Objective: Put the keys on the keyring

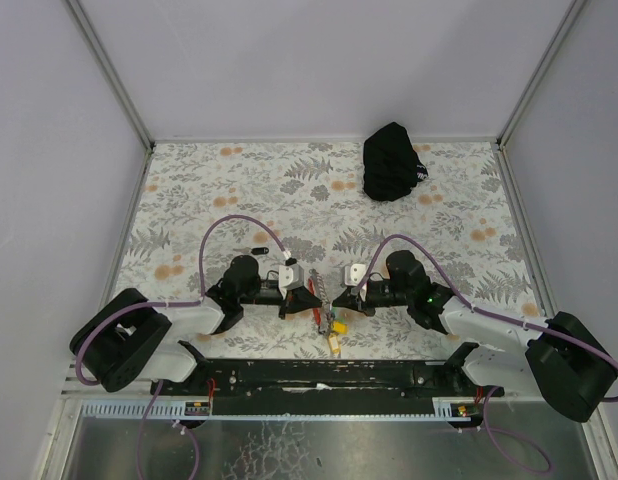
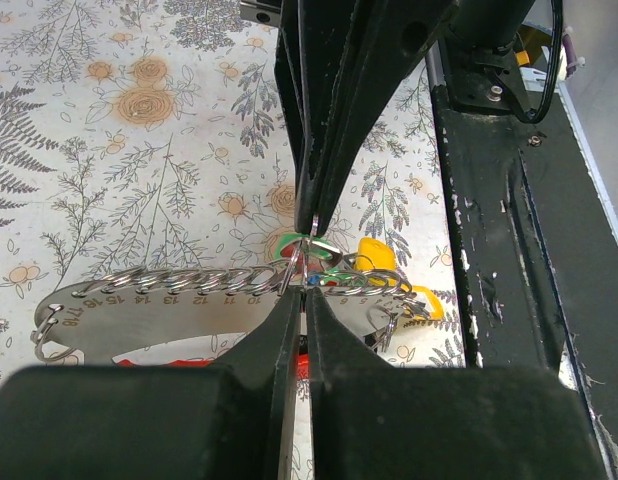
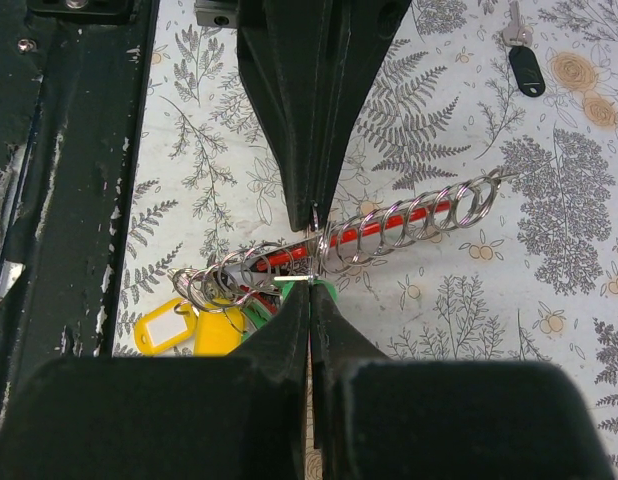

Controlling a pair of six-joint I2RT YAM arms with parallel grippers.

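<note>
1. Left gripper (image 2: 301, 292): jaws pressed together on a silvery ring of the keyring (image 1: 329, 325), nipped right at the tips.
2. Right gripper (image 3: 309, 290): jaws also closed, on a thin silvery piece in the same cluster. Cannot tell whether that piece is a ring or a key blade.
3. The two grippers meet tip to tip from left and right, almost touching, over the near middle of the floral table (image 1: 239, 190), just beyond the black base rail (image 1: 319, 372).
4. Keyring is held up off the table between and under the tips. The red strap (image 3: 429, 210) runs alongside a row of silvery rings (image 3: 389, 228), and the yellow tags (image 3: 174, 328) sit at the near end.
5. Green tag (image 2: 287, 245) is in the ring cluster, touching it, right at the right gripper's tips.
6. A numbered metal plate (image 2: 139, 320) lies under the ring row.
7. Black-tagged key (image 3: 527, 70) lies alone on the table, well apart and farther out on the left.
8. Black bag (image 1: 392, 160) sits at the far right of the table.
</note>
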